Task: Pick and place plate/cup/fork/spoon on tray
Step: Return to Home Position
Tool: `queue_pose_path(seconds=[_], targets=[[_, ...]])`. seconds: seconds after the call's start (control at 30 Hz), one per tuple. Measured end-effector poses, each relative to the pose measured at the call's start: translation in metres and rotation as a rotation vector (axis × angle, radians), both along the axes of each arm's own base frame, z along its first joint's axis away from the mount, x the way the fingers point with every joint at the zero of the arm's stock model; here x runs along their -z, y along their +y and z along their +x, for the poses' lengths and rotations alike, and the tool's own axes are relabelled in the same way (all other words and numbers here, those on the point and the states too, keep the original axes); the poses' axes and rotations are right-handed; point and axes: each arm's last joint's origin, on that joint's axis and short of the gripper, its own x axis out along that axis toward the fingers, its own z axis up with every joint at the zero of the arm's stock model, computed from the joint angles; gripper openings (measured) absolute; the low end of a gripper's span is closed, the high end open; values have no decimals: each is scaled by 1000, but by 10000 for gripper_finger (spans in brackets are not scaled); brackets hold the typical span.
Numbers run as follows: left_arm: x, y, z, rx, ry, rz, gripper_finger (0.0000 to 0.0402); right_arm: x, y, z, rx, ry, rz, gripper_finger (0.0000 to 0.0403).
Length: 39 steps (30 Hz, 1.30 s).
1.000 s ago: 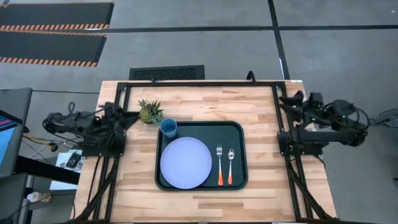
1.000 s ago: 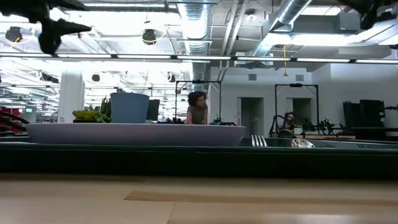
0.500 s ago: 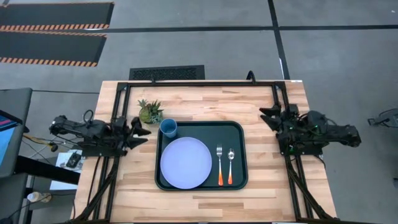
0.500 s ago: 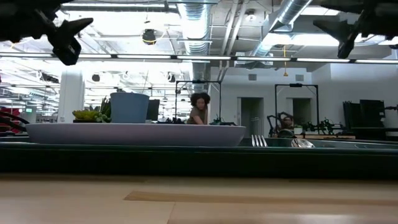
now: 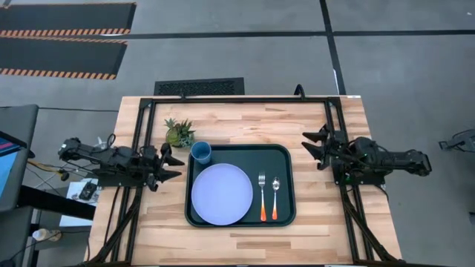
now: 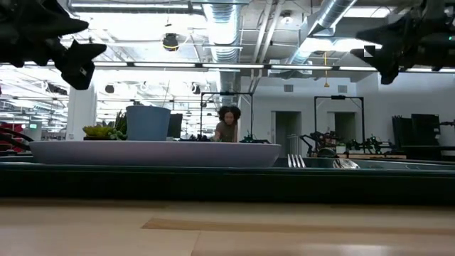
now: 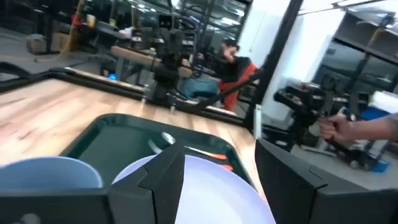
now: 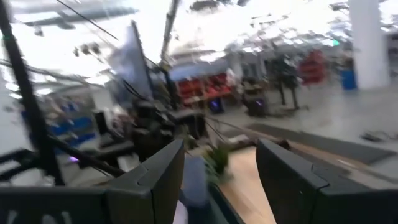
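The dark green tray (image 5: 286, 154) carries the lavender plate (image 5: 222, 193), the blue cup (image 5: 201, 152) at its 11 o'clock, and the orange-handled fork (image 5: 262, 196) and spoon (image 5: 275, 197) at 3. Both the left end effector (image 5: 172, 162) and the right end effector (image 5: 312, 144) are spread apart, holding nothing.

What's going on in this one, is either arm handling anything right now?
No. The plate, cup, fork and spoon all sit on the tray: the cup in the far-left corner, the plate on the left, the fork and spoon side by side to its right. The left gripper hangs open over the table just left of the tray, the right gripper open to the tray's right. Neither holds anything.
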Motion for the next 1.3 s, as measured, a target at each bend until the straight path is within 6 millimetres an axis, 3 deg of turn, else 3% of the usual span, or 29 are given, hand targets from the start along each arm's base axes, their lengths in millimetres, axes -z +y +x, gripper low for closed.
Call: queue_pose_path(seconds=[0.27, 0.53, 1.3], targets=[[-2, 6, 0, -193, -14, -13, 183, 12, -3, 2, 40, 126, 26, 224], [-1, 6, 0, -189, 3, -9, 183, 21, -3, 3, 38, 215, 33, 224], [-1, 6, 0, -188, 6, -9, 183, 22, -3, 3, 38, 226, 33, 224]])
